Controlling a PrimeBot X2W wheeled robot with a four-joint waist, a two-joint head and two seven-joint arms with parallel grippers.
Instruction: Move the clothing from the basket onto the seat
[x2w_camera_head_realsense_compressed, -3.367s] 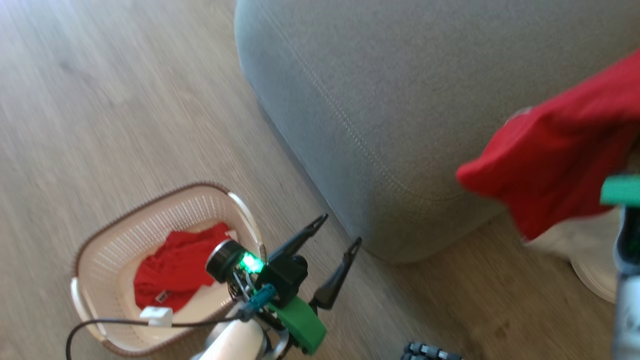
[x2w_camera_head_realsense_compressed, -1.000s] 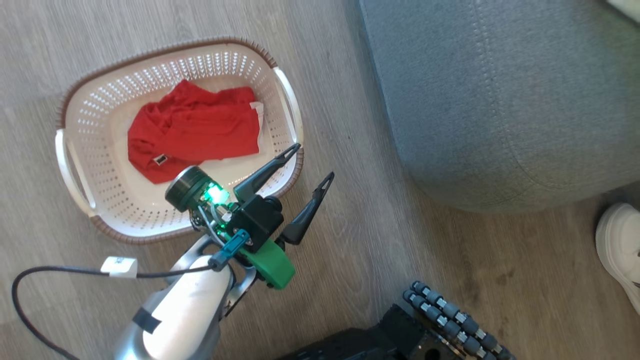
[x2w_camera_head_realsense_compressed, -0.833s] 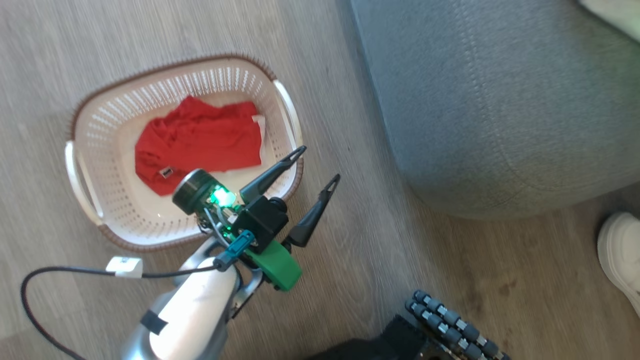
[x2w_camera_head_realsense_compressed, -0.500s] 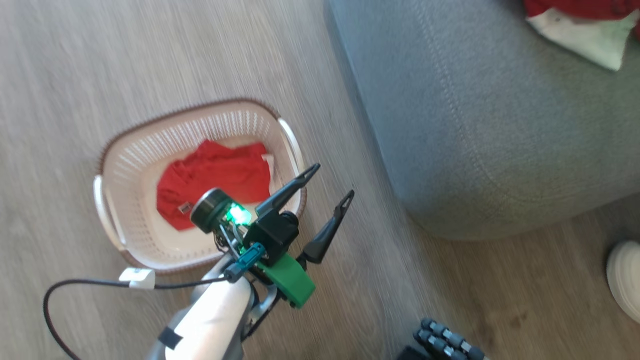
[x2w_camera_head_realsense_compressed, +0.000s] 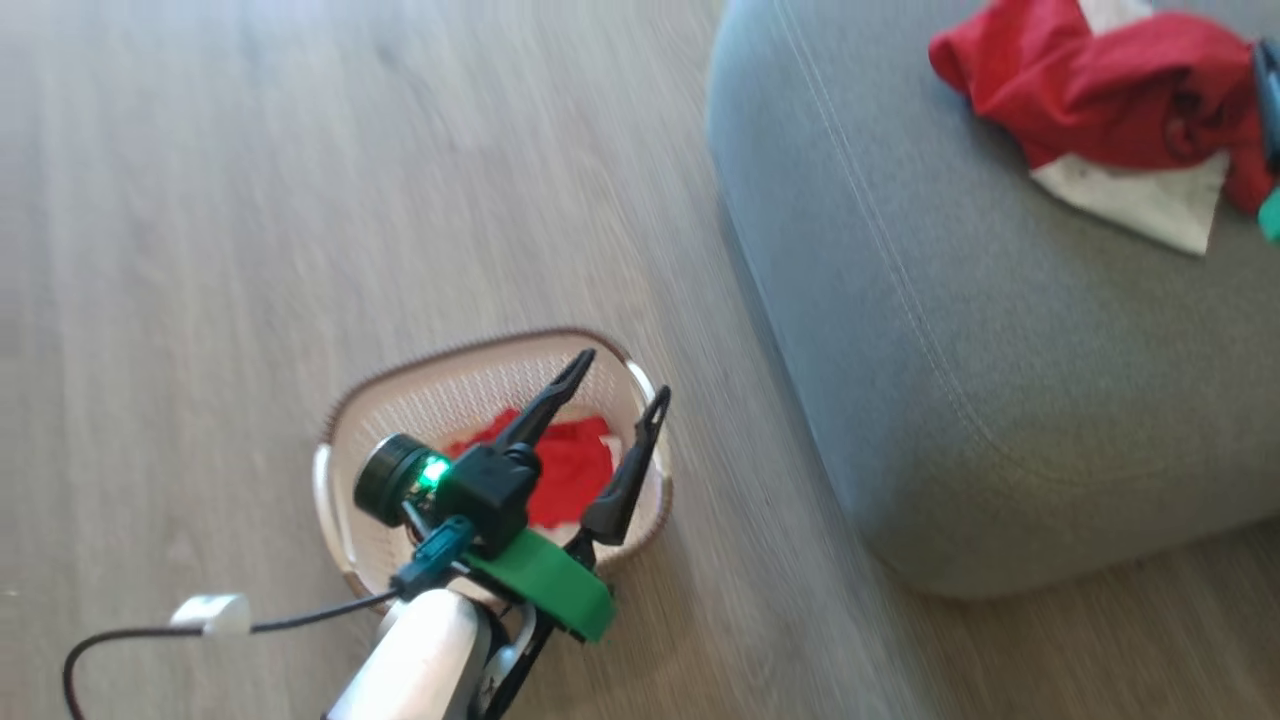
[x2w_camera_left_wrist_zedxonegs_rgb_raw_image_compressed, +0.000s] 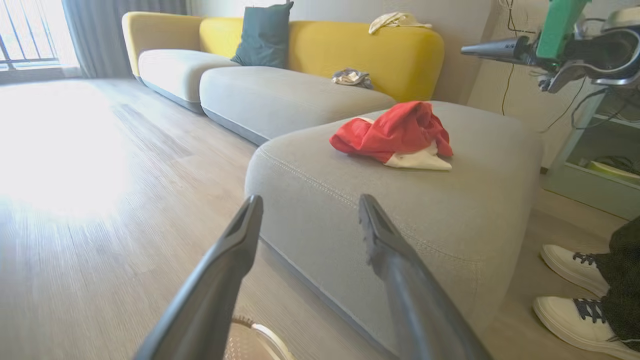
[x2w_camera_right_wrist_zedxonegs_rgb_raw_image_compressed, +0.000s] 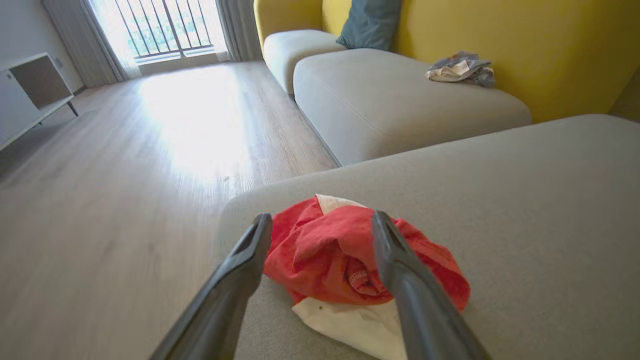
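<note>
One red garment (x2w_camera_right_wrist_zedxonegs_rgb_raw_image_compressed: 345, 255) lay bunched on the seat (x2w_camera_head_realsense_compressed: 950, 350), its print unreadable; a second garment (x2w_camera_head_realsense_compressed: 570, 470) sat in the basket (x2w_camera_head_realsense_compressed: 400, 410). Left gripper (x2w_camera_head_realsense_compressed: 622, 376) and right gripper (x2w_camera_right_wrist_zedxonegs_rgb_raw_image_compressed: 321, 218) were spread open, empty.

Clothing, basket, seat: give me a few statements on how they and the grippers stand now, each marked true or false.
1. A red garment lies on the grey seat. True.
2. The basket is empty. False: red clothing lies in it.
3. The left gripper has its fingers open over the basket. True.
4. The right gripper grips the garment on the seat. False: its fingers are open, holding nothing.
5. The basket stands on the seat. False: it stands on the wood floor beside it.
</note>
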